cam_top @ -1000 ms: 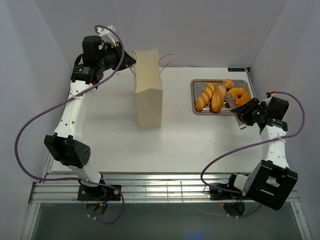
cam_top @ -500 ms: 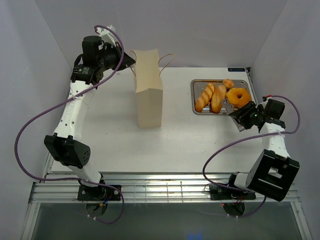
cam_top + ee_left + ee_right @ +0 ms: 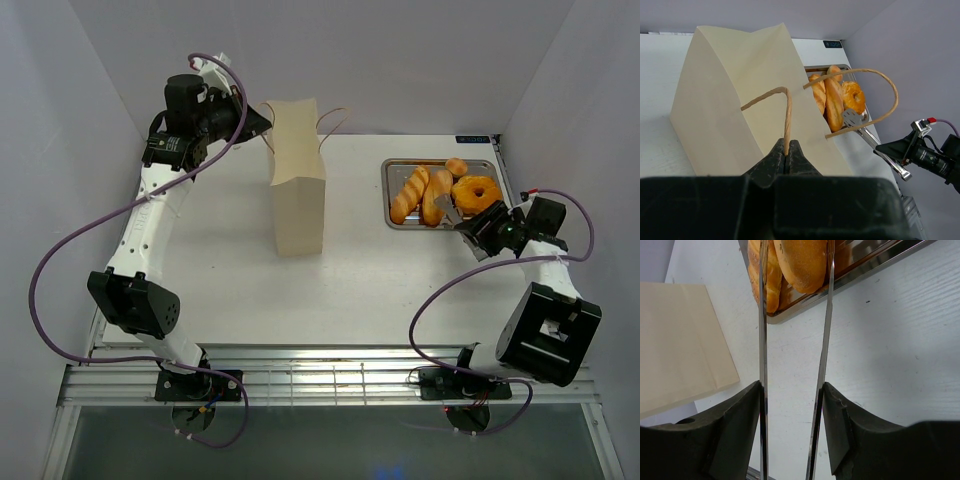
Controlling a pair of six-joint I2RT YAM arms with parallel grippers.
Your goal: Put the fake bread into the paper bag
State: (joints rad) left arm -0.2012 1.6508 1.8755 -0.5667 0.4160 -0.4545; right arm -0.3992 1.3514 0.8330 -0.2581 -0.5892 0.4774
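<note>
The paper bag [image 3: 298, 200] stands upright at the back left of the table, tall and cream [image 3: 735, 95]. My left gripper [image 3: 262, 122] is shut on its near cord handle [image 3: 788, 112], the cord pinched between the fingertips [image 3: 786, 152]. The fake bread lies in the steel tray [image 3: 388, 205]: two long loaves [image 3: 410, 195], a ring doughnut [image 3: 478, 191] and a small bun [image 3: 456, 166]. My right gripper [image 3: 791, 390] is part open around metal tongs [image 3: 825, 340]. The tongs' two arms stand apart on either side of a loaf's end [image 3: 800, 260].
The tray sits at the back right, near the right wall. The bag's far handle [image 3: 885, 95] arches free toward the tray. The tongs [image 3: 875, 145] reach from the right arm [image 3: 935, 157] to the tray's near rim. White walls close in on three sides.
The right arm has swung left and lower, carrying the tongs' tips from beside the doughnut to the right loaf, and the tongs have spread. The left arm has hardly moved.
</note>
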